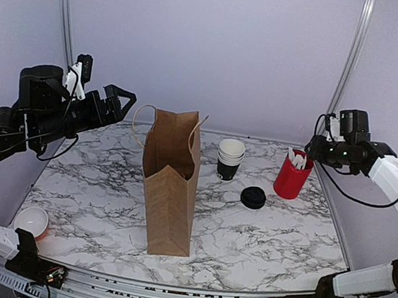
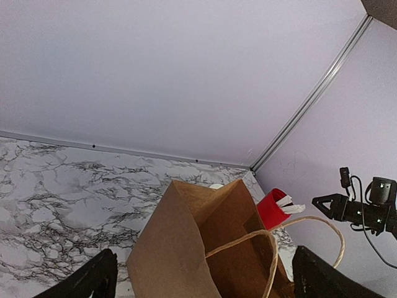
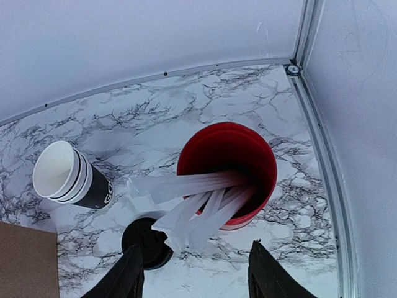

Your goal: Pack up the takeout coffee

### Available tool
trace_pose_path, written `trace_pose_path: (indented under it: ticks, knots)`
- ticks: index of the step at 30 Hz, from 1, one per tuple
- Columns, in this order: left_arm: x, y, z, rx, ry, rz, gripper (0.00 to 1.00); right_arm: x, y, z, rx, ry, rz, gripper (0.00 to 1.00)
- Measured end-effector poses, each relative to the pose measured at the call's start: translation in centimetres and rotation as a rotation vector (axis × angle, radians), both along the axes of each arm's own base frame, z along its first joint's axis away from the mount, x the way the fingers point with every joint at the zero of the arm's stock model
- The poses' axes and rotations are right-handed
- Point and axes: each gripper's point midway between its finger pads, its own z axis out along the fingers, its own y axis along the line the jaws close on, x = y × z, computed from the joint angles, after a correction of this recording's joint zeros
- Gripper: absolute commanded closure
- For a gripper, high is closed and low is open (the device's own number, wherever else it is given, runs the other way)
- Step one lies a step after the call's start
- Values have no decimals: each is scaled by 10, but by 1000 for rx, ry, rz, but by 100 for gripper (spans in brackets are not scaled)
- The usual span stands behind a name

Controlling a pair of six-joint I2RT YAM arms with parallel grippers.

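Nearest the arms' bases, well to the left of the brown paper bag [image 1: 170,189], a small white-lined cup [image 1: 31,221] with a reddish wall sits at the edge of the marble table [image 1: 260,244]. The bag itself stands upright near the table's middle with its mouth open.

To the right of the bag, apart from it and farther back than its foot, the round black lid [image 1: 253,197] of the takeout coffee lies on the marble, touching nothing. No cup sits under it. Farther to the right of the bag stands the red cup [image 1: 292,176], holding white sticks [image 3: 186,205]. Behind the lid, near the bag's right side, a stack of nested cups [image 1: 230,159] stands upright, black outside with white rims.

The right gripper [image 3: 196,246] hangs in the air above the red cup, far to the right of the bag. Its fingers are parted to a middling gap with nothing between them. The left gripper [image 1: 126,104] is raised to the left of the bag's mouth and points toward it, its fingers spread wide and empty.
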Motion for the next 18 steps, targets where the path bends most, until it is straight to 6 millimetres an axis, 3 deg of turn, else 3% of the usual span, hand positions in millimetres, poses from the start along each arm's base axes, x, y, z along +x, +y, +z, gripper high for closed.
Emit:
trace_pose_path:
  ticks: [12, 18]
  knots:
    - [0, 2, -3, -4, 8, 0, 1, 10, -2, -34, 4, 70, 0, 58]
    - [1, 3, -3, -5, 10, -1, 1, 12, -2, -35, 6, 69, 1, 72]
